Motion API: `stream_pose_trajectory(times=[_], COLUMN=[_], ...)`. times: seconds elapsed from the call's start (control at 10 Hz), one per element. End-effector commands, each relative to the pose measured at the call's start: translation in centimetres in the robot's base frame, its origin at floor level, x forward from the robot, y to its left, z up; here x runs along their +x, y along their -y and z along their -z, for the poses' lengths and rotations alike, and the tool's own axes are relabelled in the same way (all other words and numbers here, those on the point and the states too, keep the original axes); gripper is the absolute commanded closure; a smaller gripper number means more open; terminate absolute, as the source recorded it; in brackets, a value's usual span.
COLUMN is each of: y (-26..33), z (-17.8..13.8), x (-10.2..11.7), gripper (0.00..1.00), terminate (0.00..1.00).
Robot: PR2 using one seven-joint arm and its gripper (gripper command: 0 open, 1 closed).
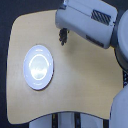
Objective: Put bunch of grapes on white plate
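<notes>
A pale wooden table with rounded corners fills most of the view, and the floor around it is dark, almost black. The white plate sits toward the exterior view's left of the table, bare and glossy, with light glaring off its centre. My arm reaches in from the top right, bulky and grey-white, and it covers the far corner of the table. Under it hangs my gripper, a small dark shape above the wood, well apart from the plate. It is too blurred for me to tell whether the fingers are wide, narrow or holding something. I cannot make out the bunch of grapes anywhere.
</notes>
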Motion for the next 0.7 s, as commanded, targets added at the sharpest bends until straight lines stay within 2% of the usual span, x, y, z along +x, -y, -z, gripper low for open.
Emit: stream_pose_trajectory(times=[0.0, 0.3, 0.6], y=[-5.0, -11.2, -14.8], z=[-0.2, 1.3, 3.9], x=[-8.3, -11.7, -12.1], gripper=[1.0, 1.0, 1.0], terminate=[0.0, 0.0, 0.0])
